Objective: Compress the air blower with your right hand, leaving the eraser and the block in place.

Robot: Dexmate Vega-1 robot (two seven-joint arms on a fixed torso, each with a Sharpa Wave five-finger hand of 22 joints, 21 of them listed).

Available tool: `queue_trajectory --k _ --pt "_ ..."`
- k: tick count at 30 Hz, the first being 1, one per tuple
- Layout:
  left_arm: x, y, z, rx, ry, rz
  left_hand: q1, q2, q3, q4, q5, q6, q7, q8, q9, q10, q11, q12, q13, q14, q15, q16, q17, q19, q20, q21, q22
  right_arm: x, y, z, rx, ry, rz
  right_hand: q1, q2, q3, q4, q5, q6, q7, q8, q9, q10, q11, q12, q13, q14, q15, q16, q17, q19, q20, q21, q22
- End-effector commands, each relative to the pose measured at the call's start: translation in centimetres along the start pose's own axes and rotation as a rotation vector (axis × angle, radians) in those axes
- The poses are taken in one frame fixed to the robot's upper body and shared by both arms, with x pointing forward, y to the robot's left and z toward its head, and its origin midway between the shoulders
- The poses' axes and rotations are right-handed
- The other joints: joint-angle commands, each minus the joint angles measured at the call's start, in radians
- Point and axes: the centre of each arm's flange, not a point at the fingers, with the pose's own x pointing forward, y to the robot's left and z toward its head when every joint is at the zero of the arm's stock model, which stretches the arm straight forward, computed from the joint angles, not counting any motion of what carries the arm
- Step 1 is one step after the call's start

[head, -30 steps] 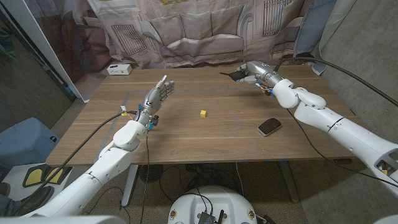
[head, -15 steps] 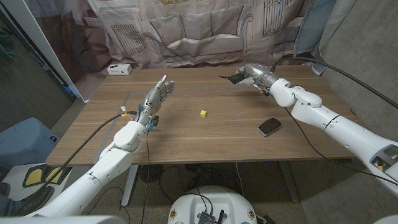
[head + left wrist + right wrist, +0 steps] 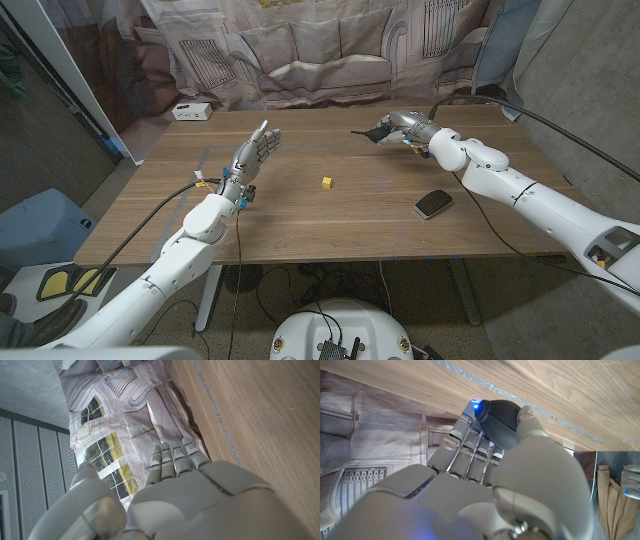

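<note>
Currently: right hand [image 3: 400, 128] wrapped around the air blower [image 3: 378, 131] at the table's far side.
Its fingers [image 3: 470, 445] and thumb enclose the dark bulb, with the nozzle projecting toward the left hand [image 3: 252, 157]. That hand stands with fingers extended and apart, holding nothing. A yellow block [image 3: 326, 182] lies between the 2 hands, nearer the robot; a dark eraser [image 3: 433, 204] lies beside the right forearm on the wooden table [image 3: 300, 225].
</note>
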Motion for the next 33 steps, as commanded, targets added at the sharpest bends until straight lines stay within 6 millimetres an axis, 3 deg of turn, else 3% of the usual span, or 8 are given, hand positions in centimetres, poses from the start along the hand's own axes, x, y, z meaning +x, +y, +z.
queue_trajectory --k 1,33 --pt "0.1 -0.1 0.1 0.002 0.003 -0.009 -0.003 0.005 0.001 -0.003 -0.001 0.009 0.003 -0.002 0.004 0.007 0.002 -0.002 0.003 0.010 0.002 -0.002 0.002 0.005 0.001 -0.002 0.006 0.7 1.2 -0.5 -0.004 0.029 0.042 -0.004 0.000 0.002 0.002 0.000 0.002 0.003 0.000 0.005 0.003 0.002 0.001 0.003 0.000 -0.069 -0.003 0.002 0.004 0.007 -0.003 0.000" --pt "-0.2 0.4 -0.2 0.002 0.024 0.001 -0.004 0.006 0.002 -0.004 -0.001 0.010 0.004 -0.001 0.004 0.008 0.001 -0.002 0.003 0.009 0.003 -0.002 0.002 0.005 0.001 -0.003 0.006 2.3 4.0 -1.8 0.000 0.109 0.112 -0.005 0.006 -0.001 0.000 0.001 -0.011 0.006 -0.004 0.005 -0.005 0.005 -0.002 0.003 -0.008 -0.065 -0.003 0.007 -0.003 0.009 -0.009 0.000"
